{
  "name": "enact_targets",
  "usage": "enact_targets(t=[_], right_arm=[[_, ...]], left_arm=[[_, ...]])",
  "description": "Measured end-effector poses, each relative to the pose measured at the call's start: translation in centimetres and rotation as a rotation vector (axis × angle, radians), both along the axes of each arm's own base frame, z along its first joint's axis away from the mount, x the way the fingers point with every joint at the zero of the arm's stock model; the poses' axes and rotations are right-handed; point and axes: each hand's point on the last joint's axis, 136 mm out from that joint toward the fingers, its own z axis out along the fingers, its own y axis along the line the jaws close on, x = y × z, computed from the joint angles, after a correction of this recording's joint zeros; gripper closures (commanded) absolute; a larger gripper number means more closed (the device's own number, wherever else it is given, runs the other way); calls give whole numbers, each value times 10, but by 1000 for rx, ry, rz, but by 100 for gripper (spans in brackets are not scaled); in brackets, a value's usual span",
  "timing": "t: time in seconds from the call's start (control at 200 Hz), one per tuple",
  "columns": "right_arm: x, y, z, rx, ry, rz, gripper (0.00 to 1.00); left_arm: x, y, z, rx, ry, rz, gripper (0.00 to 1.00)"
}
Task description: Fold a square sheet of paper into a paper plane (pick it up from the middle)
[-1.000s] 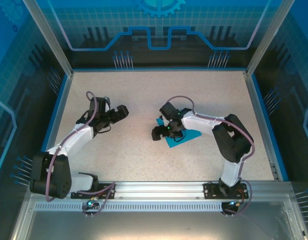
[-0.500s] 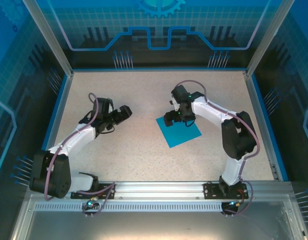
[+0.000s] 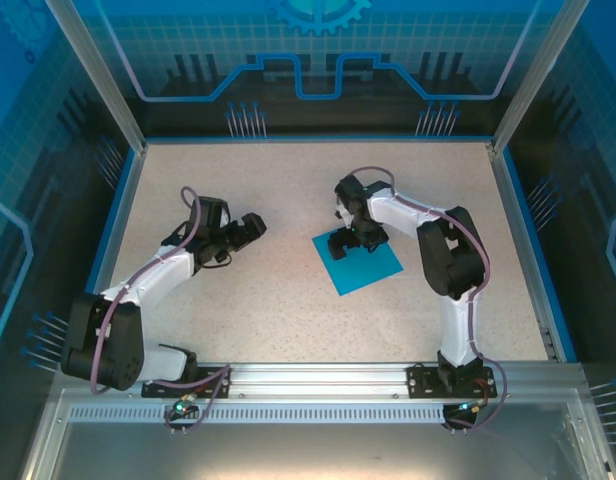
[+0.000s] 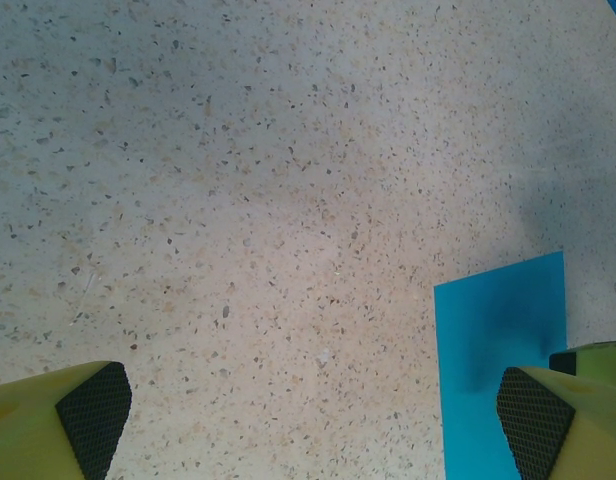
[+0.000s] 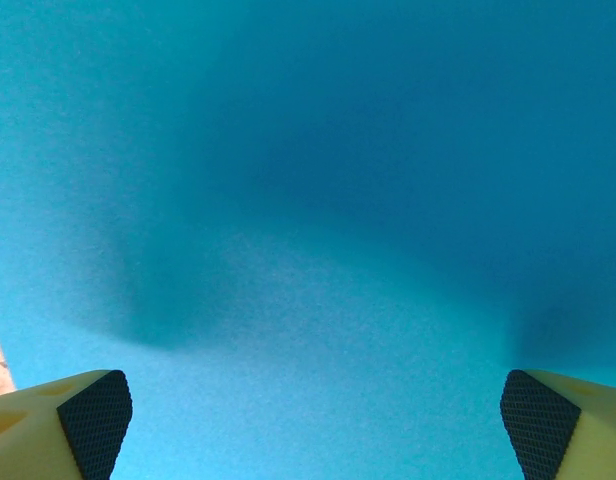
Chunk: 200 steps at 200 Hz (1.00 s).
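On the speckled table [image 3: 288, 180], a little right of centre, the square sheet of paper [image 3: 368, 268] lies flat and unfolded. It is turned a little askew to the table's edges (it reads as a tilted square from the overhead camera). The right gripper [image 3: 340, 244] hangs above the far-left part of the sheet, pointing down at it, with its jaws spread wide and nothing between them. From the right wrist camera, the teal paper [image 5: 308, 200] lies under the gripper [image 5: 315, 415] with soft shadows across it. The two dark pads [image 5: 93, 415] stand far apart at the bottom corners, and a sliver of table shows at the left edge. Whether the fingertips touch the sheet cannot be told.

The left gripper [image 3: 252, 226] is over bare table well to the left of the sheet, aimed toward it, its jaws also spread wide and holding nothing. In the left wrist camera that gripper [image 4: 313, 410] looks down on the table [image 4: 238, 200], and part of the sheet [image 4: 498, 335] shows at the lower right, just beside the right-hand pad.
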Motion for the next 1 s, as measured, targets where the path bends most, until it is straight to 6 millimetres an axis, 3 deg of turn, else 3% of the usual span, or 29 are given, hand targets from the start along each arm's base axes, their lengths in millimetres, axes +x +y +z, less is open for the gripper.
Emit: enact_targets(t=[0.16,0.91,1.0], right_arm=[[-2,-3,-9,-22,19,0,2],[-3,-2,-13,-55,2,-4,23],[-3,-2,-13,-52,-2,-7,21]], left_arm=[[0,0,-6,1,19,3,1],[-5,-6,-11,-7,47,-8,2],[-5,-6,-11,-7,48,-8,2]])
